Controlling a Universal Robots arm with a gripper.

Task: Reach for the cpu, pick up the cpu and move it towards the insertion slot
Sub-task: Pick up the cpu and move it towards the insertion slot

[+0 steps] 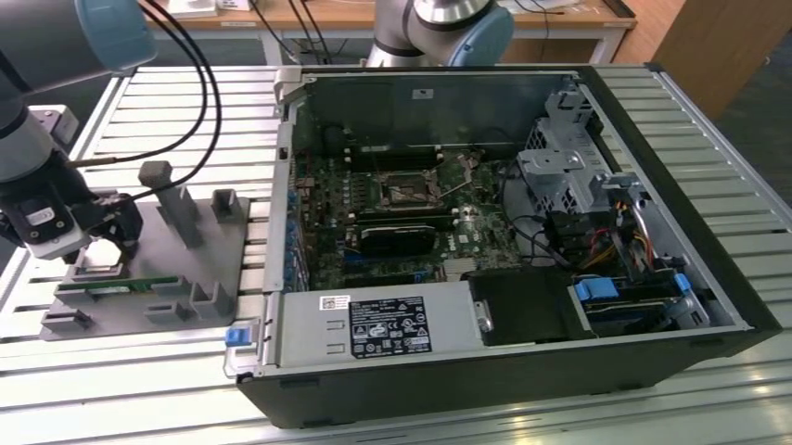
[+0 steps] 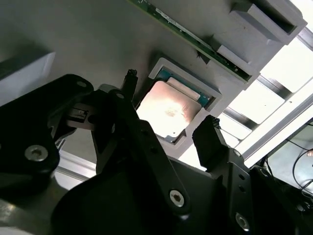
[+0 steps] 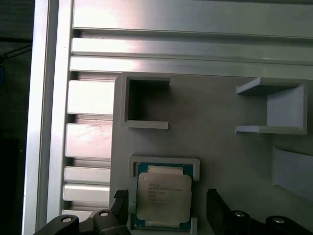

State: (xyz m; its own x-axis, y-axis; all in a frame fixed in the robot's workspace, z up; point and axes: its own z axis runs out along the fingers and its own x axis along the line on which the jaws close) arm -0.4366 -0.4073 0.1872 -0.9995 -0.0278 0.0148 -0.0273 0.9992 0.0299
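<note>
The slatted metal tabletop [image 1: 124, 389] carries one open computer case [image 1: 644, 366]. Just beside it, on the exterior view's left, lies one grey holder plate [image 1: 124, 313]. Well apart from the plate, inside the case, sits the one insertion slot [image 1: 406, 192], a dark square in a silvery frame.

The pincer [image 1: 99, 250] hangs low over the plate. Both wrist views look down into the plate's shallow square nest [image 3: 164, 160], which holds the single cpu [image 3: 164, 196] lying flat, metal top up. The pincer's two black fingers [image 2: 210, 134] stand apart, one on each side of the nest, neither touching the chip.

The second wrist view adds one green memory stick [image 2: 195, 41] standing on edge in the plate near the nest. The first wrist view adds one square pocket [image 3: 146, 100] with a bare floor.
</note>
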